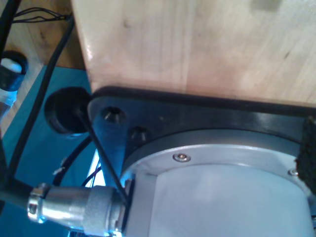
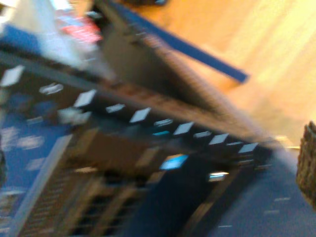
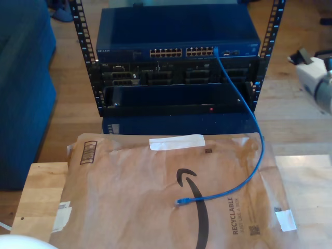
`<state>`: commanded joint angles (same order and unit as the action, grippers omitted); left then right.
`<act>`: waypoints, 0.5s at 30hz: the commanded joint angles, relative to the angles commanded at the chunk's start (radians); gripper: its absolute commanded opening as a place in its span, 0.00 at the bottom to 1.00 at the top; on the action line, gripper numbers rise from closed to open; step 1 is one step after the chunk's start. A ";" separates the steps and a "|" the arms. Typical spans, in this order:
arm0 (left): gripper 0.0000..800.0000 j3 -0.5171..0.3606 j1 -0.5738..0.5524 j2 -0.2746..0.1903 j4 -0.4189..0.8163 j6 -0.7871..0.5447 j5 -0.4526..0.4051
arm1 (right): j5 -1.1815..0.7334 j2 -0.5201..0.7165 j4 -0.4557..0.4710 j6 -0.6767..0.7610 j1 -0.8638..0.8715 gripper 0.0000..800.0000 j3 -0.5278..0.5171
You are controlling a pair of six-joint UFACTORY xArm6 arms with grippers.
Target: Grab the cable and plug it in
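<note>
The thin blue cable (image 3: pixel 258 129) has one end plugged into a port (image 3: pixel 215 51) of the blue network switch (image 3: pixel 176 31) at the top of the rack. From there it hangs down and curves onto the brown paper mailer (image 3: pixel 129 197). Its free plug (image 3: pixel 180 201) lies loose near the mailer's middle, with no gripper at it. A dark textured pad (image 1: pixel 309 148) of my first gripper shows at the picture's edge. A similar pad (image 2: pixel 308 163) of my second gripper shows in front of the blurred rack (image 2: pixel 123 148). The jaws' gap spans the picture in both.
A white and grey arm (image 3: pixel 316 78) reaches in at the exterior view's right. The mailer covers a wooden table (image 3: pixel 36 192). The first wrist view looks down on a robot base (image 1: pixel 217 187), its black mounting plate (image 1: pixel 163 113) and a metal connector (image 1: pixel 74 207).
</note>
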<state>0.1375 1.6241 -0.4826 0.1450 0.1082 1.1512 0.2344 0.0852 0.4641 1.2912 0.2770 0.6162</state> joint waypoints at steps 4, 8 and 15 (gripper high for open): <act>1.00 0.000 0.000 0.000 0.000 -0.002 0.000 | -0.143 0.005 0.180 -0.002 0.127 1.00 -0.002; 1.00 0.000 0.000 0.000 0.000 -0.002 0.000 | -0.345 0.080 0.308 -0.003 0.204 1.00 -0.023; 1.00 0.000 0.000 0.000 0.000 0.000 0.000 | -0.657 0.347 0.269 -0.267 0.301 1.00 -0.218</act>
<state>0.1375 1.6241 -0.4826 0.1450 0.1082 1.1512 -0.4223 0.4319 0.7327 1.0242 0.5777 0.3984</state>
